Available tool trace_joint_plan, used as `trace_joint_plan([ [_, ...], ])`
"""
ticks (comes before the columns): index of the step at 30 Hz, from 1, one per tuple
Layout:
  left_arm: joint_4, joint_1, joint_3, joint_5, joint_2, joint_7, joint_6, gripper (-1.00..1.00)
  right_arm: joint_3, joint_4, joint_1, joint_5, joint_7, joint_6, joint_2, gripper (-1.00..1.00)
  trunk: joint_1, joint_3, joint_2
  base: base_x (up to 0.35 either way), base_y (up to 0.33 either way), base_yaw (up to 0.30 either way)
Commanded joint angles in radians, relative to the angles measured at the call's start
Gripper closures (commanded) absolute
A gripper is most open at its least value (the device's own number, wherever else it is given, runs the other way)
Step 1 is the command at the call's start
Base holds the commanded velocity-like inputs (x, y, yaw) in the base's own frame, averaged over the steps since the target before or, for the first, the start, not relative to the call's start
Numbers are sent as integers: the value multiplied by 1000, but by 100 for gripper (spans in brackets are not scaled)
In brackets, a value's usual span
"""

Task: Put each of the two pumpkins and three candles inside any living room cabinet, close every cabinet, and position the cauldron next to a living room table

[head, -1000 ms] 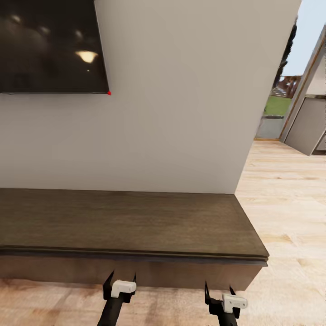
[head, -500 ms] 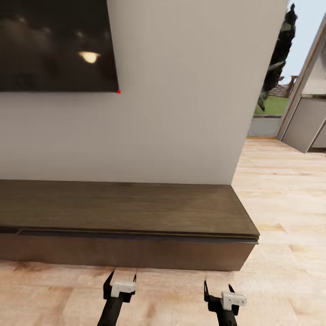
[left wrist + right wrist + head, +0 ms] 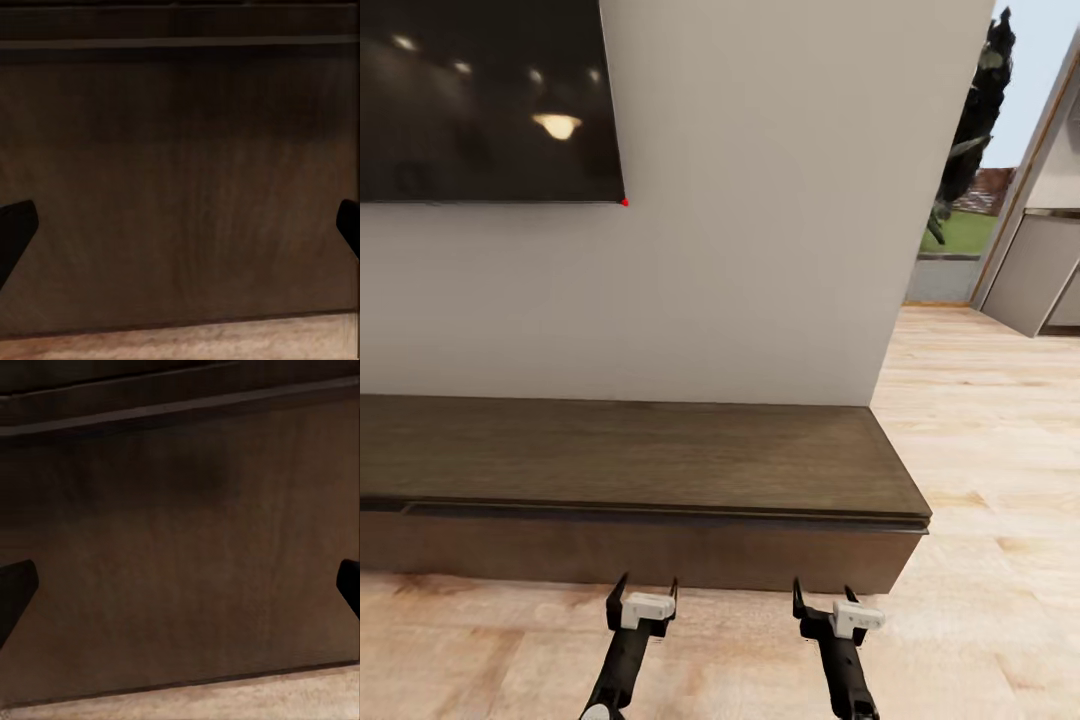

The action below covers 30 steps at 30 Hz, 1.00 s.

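Living-room wall w/ TV [image 3: 480,100] above closed cabinet [image 3: 640,455]; left gripper [image 3: 645,598] & right gripper [image 3: 822,605] both wide, empty, facing its front, prob to open it

both arms reach forward, level and side by side. left gripper [image 3: 645,592] and right gripper [image 3: 822,597] hold their fingers spread apart, empty.
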Motion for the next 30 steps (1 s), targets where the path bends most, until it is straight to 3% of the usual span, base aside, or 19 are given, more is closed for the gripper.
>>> trace_joint_plan([
  [1, -5, 0, -8, 7, 1, 5, -2, -100, 7, -49, 1, -4, -8, 45, -2, -100, 0, -1, 0, -70, 0, 0],
  [6, -12, 1, -8, 7, 0, 6, 1, -100, 6, -160, 28, -3, -9, 155, -3, -100, 0, -1, 0, -223, 0, 0],
  [11, -13, 1, -8, 7, 1, 6, 2, -100, 3, -181, 36, -6, -11, 187, -2, -100, 0, -1, 0, -179, 0, 0],
  [13, -14, 0, -8, 7, 2, 7, 6, -100, 1, -193, 37, -5, -10, 278, -1, -100, 0, -1, 0, -51, 0, 0],
  [15, -21, 0, -8, 9, 1, 10, 34, -100, 2, -211, 38, -6, -10, 319, -2, -100, 0, -1, 0, -25, 0, 0],
  [17, -49, 1, -6, 11, 1, 12, 112, -100, 3, -253, 38, -7, -10, 383, -3, -100, 0, -1, 0, -13, 0, 0],
  [20, -194, 16, 0, 17, 7, 15, 381, -100, 2, -346, 38, -5, -10, 564, -4, -100, 0, -1, 0, -5, 0, 0],
  [22, -262, 35, 1, 18, 18, 15, 453, -100, 1, -375, 38, -6, -10, 617, -4, -100, 0, -1, 0, -2, 0, 0],
  [24, -376, 74, 2, 19, 53, 13, 524, -100, 1, -423, 39, -7, -9, 681, -10, -100, 0, -1, 0, -1, 0, 0],
  [26, -521, 129, 2, 30, 112, 11, 598, -100, 0, -469, 44, -9, -8, 752, -24, -100, 0, -1, 0, 0, 0, 0],
  [30, -640, 164, 3, 55, 156, 11, 711, -100, -1, -512, 47, -8, -7, 859, -33, -100, 0, -1, 0, 0, 0, 0],
])
